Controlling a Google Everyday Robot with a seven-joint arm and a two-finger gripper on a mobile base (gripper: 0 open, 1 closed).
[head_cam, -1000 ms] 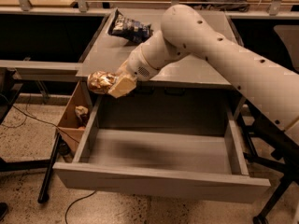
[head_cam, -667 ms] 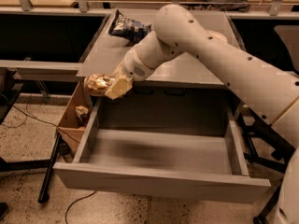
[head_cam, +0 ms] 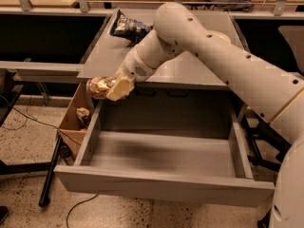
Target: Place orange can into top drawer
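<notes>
Pincer point(head_cam: 112, 87) releasing orange can point(head_cam: 98, 87) above left wall of top drawer point(head_cam: 161, 188), cardboard box point(head_cam: 70, 121) outside

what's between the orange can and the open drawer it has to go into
Nothing visible. The pincer is letting go of the can just above the left wall of the drawer, beside the cardboard box; the drawer lies open beneath.

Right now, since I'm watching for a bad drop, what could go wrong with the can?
The gripper, opening around the orange can, hangs above the left wall of the top drawer, not over its floor. Released here, the can might strike that wall and tumble into the cardboard box beside it.
</notes>
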